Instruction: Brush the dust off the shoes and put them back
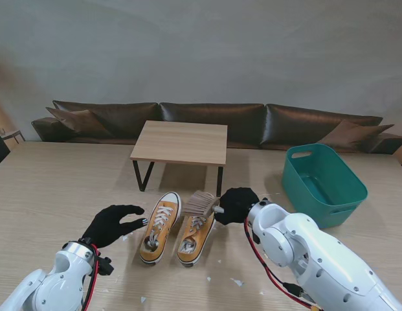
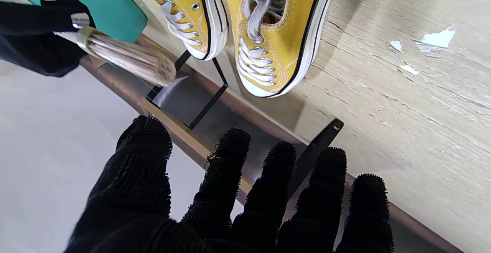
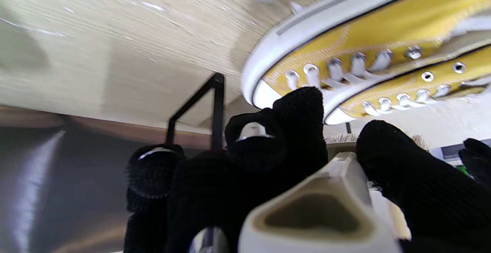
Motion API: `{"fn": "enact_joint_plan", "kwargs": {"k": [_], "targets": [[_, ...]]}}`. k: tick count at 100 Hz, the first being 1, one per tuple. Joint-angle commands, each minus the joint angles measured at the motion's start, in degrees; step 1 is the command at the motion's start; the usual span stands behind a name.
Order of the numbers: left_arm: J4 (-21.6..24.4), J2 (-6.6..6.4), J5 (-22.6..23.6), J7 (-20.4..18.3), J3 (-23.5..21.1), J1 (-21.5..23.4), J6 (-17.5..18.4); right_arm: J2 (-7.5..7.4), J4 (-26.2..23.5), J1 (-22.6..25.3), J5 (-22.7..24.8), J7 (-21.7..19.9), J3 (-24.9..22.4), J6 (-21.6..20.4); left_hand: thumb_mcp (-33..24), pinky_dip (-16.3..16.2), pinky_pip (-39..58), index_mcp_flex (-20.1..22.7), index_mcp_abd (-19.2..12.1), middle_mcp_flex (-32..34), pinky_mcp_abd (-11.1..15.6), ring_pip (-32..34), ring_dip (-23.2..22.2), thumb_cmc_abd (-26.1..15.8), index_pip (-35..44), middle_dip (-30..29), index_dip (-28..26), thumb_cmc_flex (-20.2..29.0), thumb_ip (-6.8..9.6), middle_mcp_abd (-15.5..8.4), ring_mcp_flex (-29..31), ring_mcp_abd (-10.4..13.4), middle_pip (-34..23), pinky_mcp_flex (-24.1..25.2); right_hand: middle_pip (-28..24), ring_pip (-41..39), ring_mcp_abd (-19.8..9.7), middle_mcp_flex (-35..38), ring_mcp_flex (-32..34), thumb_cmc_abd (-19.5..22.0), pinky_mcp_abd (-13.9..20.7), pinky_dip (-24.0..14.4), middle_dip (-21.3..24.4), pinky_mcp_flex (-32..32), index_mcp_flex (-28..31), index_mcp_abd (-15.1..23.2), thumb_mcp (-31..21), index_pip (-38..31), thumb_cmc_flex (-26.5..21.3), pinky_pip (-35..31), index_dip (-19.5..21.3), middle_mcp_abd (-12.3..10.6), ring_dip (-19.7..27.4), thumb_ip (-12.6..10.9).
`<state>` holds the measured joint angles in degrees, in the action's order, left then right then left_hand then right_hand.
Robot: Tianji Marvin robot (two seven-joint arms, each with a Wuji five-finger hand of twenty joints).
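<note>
Shoes: two yellow shoes (image 1: 160, 227) (image 1: 195, 230) are lying side by side on the table (image 1: 52, 188), toes pointing toward the small stand (image 1: 180, 142).
Right hand (image 1: 237, 205): is gripping a brush (image 1: 201, 204), bristles hovering over the right shoe's toe.
Left hand (image 1: 113, 223): is hanging released, fingers spread, just beside the left shoe.
Open room: bare tabletop is lying left; the teal bin (image 1: 323, 181) is sitting right.

Teal plastic tub (image 1: 325, 183) toward the right edge of the desk (image 1: 52, 188), nothing in it. Small wooden stand (image 1: 180, 142) on black legs toward the far edge, mid-width. White scraps (image 1: 237, 282) scattered near the front edge. Brown leather sofa (image 1: 213, 120) beyond the far edge.
</note>
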<state>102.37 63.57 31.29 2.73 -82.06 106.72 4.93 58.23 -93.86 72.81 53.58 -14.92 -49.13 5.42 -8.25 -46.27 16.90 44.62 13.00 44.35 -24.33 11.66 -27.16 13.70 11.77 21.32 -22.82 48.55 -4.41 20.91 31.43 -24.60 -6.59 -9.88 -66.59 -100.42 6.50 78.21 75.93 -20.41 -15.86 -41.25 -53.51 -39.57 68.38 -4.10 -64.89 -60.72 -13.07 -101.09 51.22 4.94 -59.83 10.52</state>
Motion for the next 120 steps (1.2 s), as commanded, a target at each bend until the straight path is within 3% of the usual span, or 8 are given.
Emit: {"fn": "enact_joint_plan", "kwargs": {"k": [1, 27, 50, 83, 102, 120], "targets": [[0.47, 0.25, -0.07, -0.96, -0.12, 0.32, 0.1, 1.99, 0.8, -2.01, -0.87, 0.03, 1.3, -0.28, 1.53, 0.22, -1.59, 0.58, 0.39, -0.04, -0.16, -0.32, 0.09, -3.24, -0.15, -0.47, 0.14, 1.57, 2.57, 0.27, -0.88, -0.4, -0.06, 0.93, -5.12, -3.63, -8.78, 4.73, -0.7, 3.57, -0.23, 0.11, -0.67, -26.81, 6.1, -4.79, -4.91, -0.58, -1.34, -4.32, -0.22, -1.73, -0.07, -1.8], [0.68, 0.2, -0.11, -1.26, -0.1, 0.44, -0.16, 4.65, 8.89, -11.41, -6.22, 6.08, 12.83, 2.74, 1.59, 0.22, -1.58, 0.52, 0.5, -0.06, -0.2, -0.35, 0.11, -3.32, -0.18, -0.48, 0.17, 1.61, 2.58, 0.35, -0.91, -0.42, -0.06, 0.94, -5.16, -3.62, -8.86, 4.74, -0.7, 3.52, -0.36, 0.07, -0.69, -26.81, 6.14, -4.51, -5.25, -0.62, -0.93, -4.29, -0.25, -1.86, -0.04, -1.79], [0.48, 0.13, -0.04, -1.55, 0.02, 0.2, -0.05, 8.3, 17.23, -19.2, -11.53, 9.87, 21.45, 5.84, 1.67, 0.22, -1.57, 0.64, 0.47, 0.02, -0.16, -0.34, 0.1, -3.38, -0.11, -0.46, 0.13, 1.6, 2.59, 0.27, -0.89, -0.46, -0.09, 0.92, -5.22, -3.63, -8.8, 4.75, -0.7, 3.45, -0.37, 0.05, -0.68, -26.81, 6.22, -4.41, -5.56, -0.67, -0.68, -4.28, -0.29, -1.81, -0.05, -1.79], [0.53, 0.15, -0.11, -1.53, 0.19, 0.2, -0.37, 12.68, 23.66, -25.16, -15.82, 10.47, 29.4, 9.24, 1.72, 0.21, -1.57, 0.81, 0.54, 0.05, -0.22, -0.33, 0.08, -3.42, -0.06, -0.46, 0.11, 1.69, 2.61, 0.33, -0.88, -0.52, -0.09, 0.95, -5.16, -3.53, -9.1, 4.73, -0.68, 3.7, -0.37, 0.03, -0.61, -26.81, 6.11, -4.24, -5.25, -0.66, -0.49, -4.28, -0.36, -2.04, 0.05, -1.73], [0.62, 0.17, 0.0, -1.38, 0.15, 0.25, -0.35, 13.22, 24.92, -27.44, -16.03, 7.48, 32.86, 10.27, 1.7, 0.18, -1.53, 0.73, 0.48, 0.13, -0.21, -0.3, 0.06, -3.51, -0.1, -0.45, 0.12, 1.74, 2.63, 0.33, -0.84, -0.49, -0.11, 0.9, -4.93, -3.44, -9.71, 4.71, -0.65, 4.09, 0.22, 0.21, -0.6, -26.8, 5.83, -3.58, -4.76, -0.67, -0.32, -3.96, -0.31, -2.65, 0.17, -1.75], [0.79, 0.17, 0.07, -1.38, 0.11, 0.36, -0.54, 12.07, 24.27, -27.93, -15.38, 4.98, 33.68, 10.5, 1.64, 0.18, -1.53, 1.03, 0.72, 0.33, -0.22, -0.23, 0.03, -3.61, 0.03, -0.43, 0.07, 1.84, 2.64, 0.49, -0.68, -0.64, -0.17, 0.89, -4.82, -3.39, -10.07, 4.7, -0.63, 4.34, 0.77, 0.34, -0.68, -26.81, 5.82, -3.55, -4.51, -0.66, -0.26, -3.89, -0.29, -2.89, 0.24, -1.78]]}}
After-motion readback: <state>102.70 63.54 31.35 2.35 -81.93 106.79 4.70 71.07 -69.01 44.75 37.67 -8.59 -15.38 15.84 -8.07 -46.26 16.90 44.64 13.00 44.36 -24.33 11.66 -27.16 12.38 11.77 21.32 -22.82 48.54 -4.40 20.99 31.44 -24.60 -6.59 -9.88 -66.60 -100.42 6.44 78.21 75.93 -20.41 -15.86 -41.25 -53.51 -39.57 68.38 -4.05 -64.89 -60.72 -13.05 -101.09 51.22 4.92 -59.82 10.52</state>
